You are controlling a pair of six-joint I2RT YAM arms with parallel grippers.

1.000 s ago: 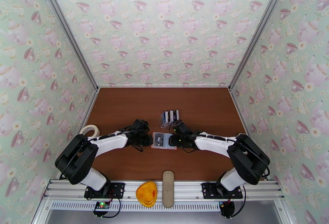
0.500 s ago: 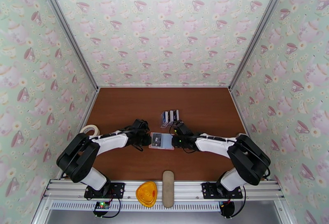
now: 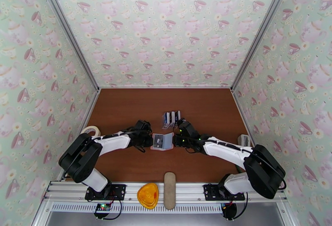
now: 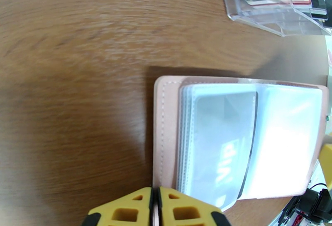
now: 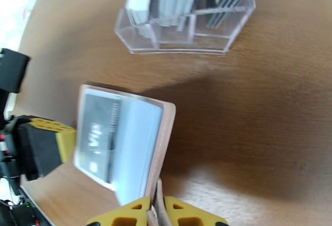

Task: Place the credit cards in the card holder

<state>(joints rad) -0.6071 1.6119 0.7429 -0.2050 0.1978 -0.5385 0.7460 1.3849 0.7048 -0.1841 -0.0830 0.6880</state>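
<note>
The left pincer (image 4: 155, 193) and right pincer (image 5: 157, 202) closed at opposite ends of the card holder (image 3: 162, 141), which narrowed and shifted toward the surface's (image 3: 124, 106) left edge as the right elbow (image 3: 265, 173) swung outward.

A brown wooden worktop (image 3: 124, 110) is walled on three sides by pale green teacup wallpaper (image 3: 166, 27). Near its middle stands a clear plastic rack (image 3: 171, 117) with upright compartments. A tape roll (image 3: 90, 131) lies at the left edge, and a small white item (image 3: 244, 139), too small to identify, is at the right edge. On the near metal rail (image 3: 66, 191) rest an orange rounded piece (image 3: 148, 195) and, just beside it, a long beige oval case (image 3: 169, 189).
</note>
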